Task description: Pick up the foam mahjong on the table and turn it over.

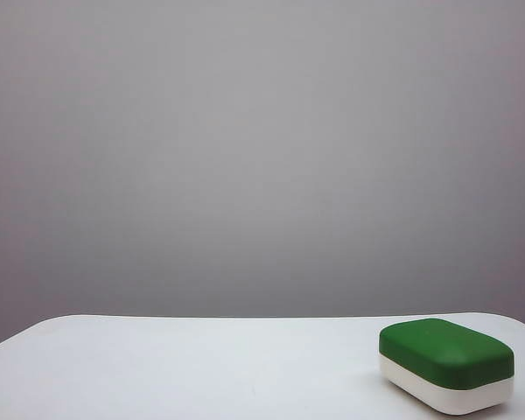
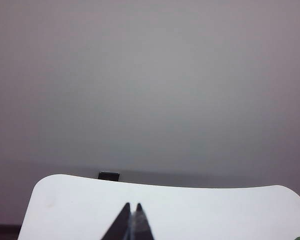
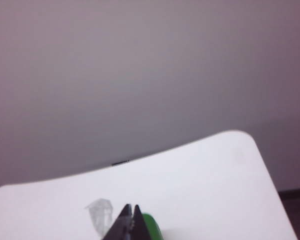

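No step has begun: the rounded foam mahjong (image 1: pixel 446 363), dark green half up and cream half down, lies untouched near the right front of the smooth white table (image 1: pixel 175 367). The left gripper (image 2: pixel 131 220) and right gripper (image 3: pixel 130 220) are both closed and empty, held back. Next, I think, the right one must open and reach. A plain grey wall is behind.

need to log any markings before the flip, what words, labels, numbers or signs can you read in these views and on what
None can be read in any view.
The foam mahjong lies green side up on the table; its green top and cream side show no print.
Small dark object beyond the table's far edge: too small to show any label.
Left gripper and right gripper, jaws shut: no markings visible.
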